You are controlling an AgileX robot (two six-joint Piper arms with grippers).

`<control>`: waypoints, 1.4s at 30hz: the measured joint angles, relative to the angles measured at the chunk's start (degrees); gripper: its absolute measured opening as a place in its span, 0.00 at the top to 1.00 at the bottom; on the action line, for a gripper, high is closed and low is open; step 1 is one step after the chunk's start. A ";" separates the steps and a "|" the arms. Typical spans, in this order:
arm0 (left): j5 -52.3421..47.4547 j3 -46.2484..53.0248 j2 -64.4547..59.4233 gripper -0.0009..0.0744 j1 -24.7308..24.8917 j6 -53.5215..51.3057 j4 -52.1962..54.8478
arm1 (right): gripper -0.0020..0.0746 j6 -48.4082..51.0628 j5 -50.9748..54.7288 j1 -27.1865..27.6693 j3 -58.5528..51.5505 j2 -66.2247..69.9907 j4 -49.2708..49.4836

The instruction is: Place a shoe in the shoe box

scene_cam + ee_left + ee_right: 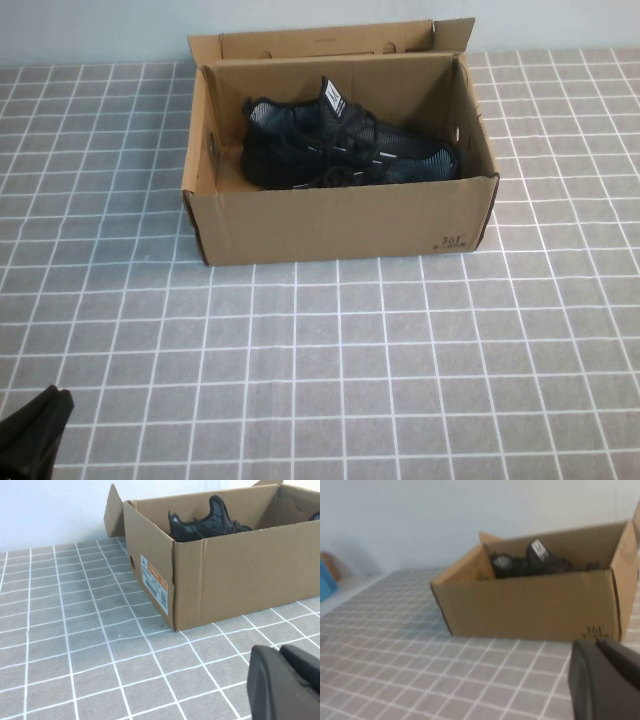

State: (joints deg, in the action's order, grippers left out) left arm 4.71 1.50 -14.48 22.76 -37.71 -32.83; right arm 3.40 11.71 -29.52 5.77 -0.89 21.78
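Note:
An open brown cardboard shoe box [340,220] stands at the back middle of the table. Black shoes [340,148] with grey mesh lie inside it, on the box floor. The box also shows in the left wrist view [235,575] and in the right wrist view [530,605], with the shoes [210,522] [530,562] showing above the rim. My left gripper [30,430] is at the front left corner of the table, far from the box, shut and empty [282,652]. My right gripper [600,645] is shut and empty, away from the box; it is out of the high view.
The table is covered with a grey cloth with a white grid [350,370]. The box lid flap [330,42] stands open at the back. A white wall is behind. A blue object [325,582] shows at the edge of the right wrist view.

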 joint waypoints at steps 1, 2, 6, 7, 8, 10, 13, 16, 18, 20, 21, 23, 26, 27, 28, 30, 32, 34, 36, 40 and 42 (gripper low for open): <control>0.01 0.00 0.00 0.99 0.00 -0.11 0.00 | 1.00 0.00 0.15 0.00 -0.69 0.00 0.00; 0.01 0.00 0.00 0.99 0.00 -0.11 0.00 | 0.99 0.00 0.24 0.00 -1.20 0.00 0.00; -0.02 0.00 0.00 0.99 0.00 -0.11 0.00 | 0.99 0.00 0.54 0.00 -3.55 0.00 0.00; -0.02 0.00 0.00 0.99 0.00 -0.11 0.00 | 0.99 0.00 0.83 0.00 -4.13 0.00 0.00; -0.02 0.00 0.00 0.99 0.00 -0.11 0.00 | 0.99 0.00 1.23 0.00 -4.55 0.00 0.00; -0.02 0.00 0.00 0.99 0.00 -0.11 0.00 | 0.99 0.00 2.47 0.00 -4.98 0.00 -0.13; -0.02 0.00 0.00 0.99 0.00 -0.11 0.00 | 0.99 0.00 2.96 0.00 -5.22 0.00 -0.51; -0.11 0.00 0.00 0.99 0.00 -0.11 0.00 | 0.99 0.80 2.26 0.90 -5.33 0.00 -4.52; -0.11 0.00 0.00 0.99 0.00 -0.11 0.00 | 0.99 1.07 1.32 3.65 -5.33 0.00 -6.69; -0.24 0.00 0.00 0.99 0.00 -0.11 0.00 | 0.99 1.05 0.11 8.03 -5.33 0.00 -7.79; -0.24 0.00 0.00 0.99 0.00 -0.11 0.00 | 0.99 1.05 -0.32 9.95 -5.33 0.00 -8.22; -0.24 0.00 0.00 0.99 0.00 -0.11 0.00 | 0.99 1.19 -1.13 14.75 -5.33 0.00 -9.05; -0.43 0.00 0.00 0.99 0.00 -0.11 0.00 | 0.99 1.33 -1.37 20.98 -5.33 0.00 -9.88; -0.58 0.00 0.00 0.99 0.00 -0.11 0.00 | 0.99 1.33 -1.47 22.18 -5.33 0.00 -10.02; -0.58 0.00 0.00 0.99 0.00 -0.11 0.00 | 0.99 1.33 -1.58 23.35 -5.33 0.00 -10.02; -0.62 0.00 0.00 0.99 0.00 -0.11 0.00 | 0.99 1.45 -1.50 24.62 -5.33 0.00 -10.22; -0.62 0.00 0.00 0.99 0.00 -0.11 0.00 | 0.99 1.45 -1.72 25.29 -5.44 0.00 -10.32; -0.62 0.00 0.00 0.99 0.00 -0.11 0.00 | 0.99 1.45 -3.13 25.67 -5.99 0.00 -10.45; -0.62 0.00 0.00 0.99 0.00 -0.11 0.00 | 0.99 1.45 -5.55 25.70 -6.81 0.00 -10.45; -0.62 0.00 0.00 0.99 0.00 -0.11 0.00 | 0.99 1.56 -6.76 25.70 -7.23 0.00 -10.87; -0.72 0.00 0.00 0.99 0.00 -0.22 0.00 | 0.99 1.59 -6.41 25.70 -7.23 0.00 -11.57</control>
State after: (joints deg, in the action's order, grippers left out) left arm 3.99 1.50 -14.48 22.76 -37.93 -32.83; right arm 4.99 5.30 -3.82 -1.46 -0.89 10.21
